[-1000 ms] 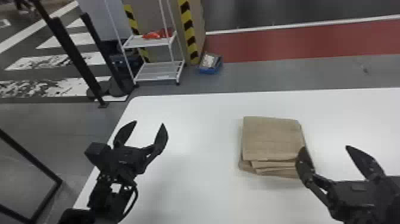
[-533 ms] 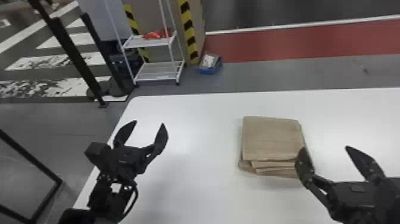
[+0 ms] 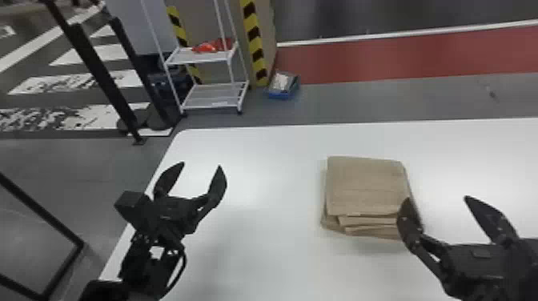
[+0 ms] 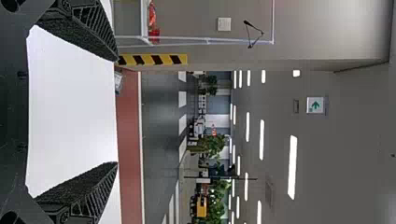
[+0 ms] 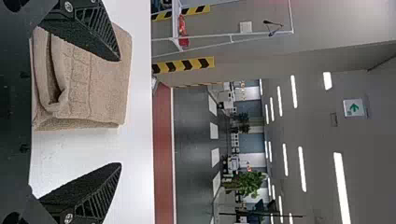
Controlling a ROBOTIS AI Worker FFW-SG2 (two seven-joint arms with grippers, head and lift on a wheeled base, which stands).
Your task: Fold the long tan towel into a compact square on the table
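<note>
Where the white table (image 3: 272,172) runs off to the right, the head view has the tan towel (image 3: 366,186) lying on it right of centre, a flat, squarish stack with smooth cloth on top and uneven layered edges at the near side. At left, the left gripper (image 3: 201,165) hangs with its curved black fingers (image 3: 217,186) spread wide. Near right, the right gripper (image 3: 437,198) is spread too, one finger overlapping the towel's near right corner in view; I can't tell if they touch. Far left stands a thin-framed white rack (image 3: 196,58), a blue box (image 3: 282,95) beside it.

From the left wrist, wedge-shaped fingers with grainy faces and ribbed sides stand apart, bare table between them.

From the right wrist, similar fingers stand apart; the towel looks nubbly, with a thick rounded fold and puckered rows across it.
</note>
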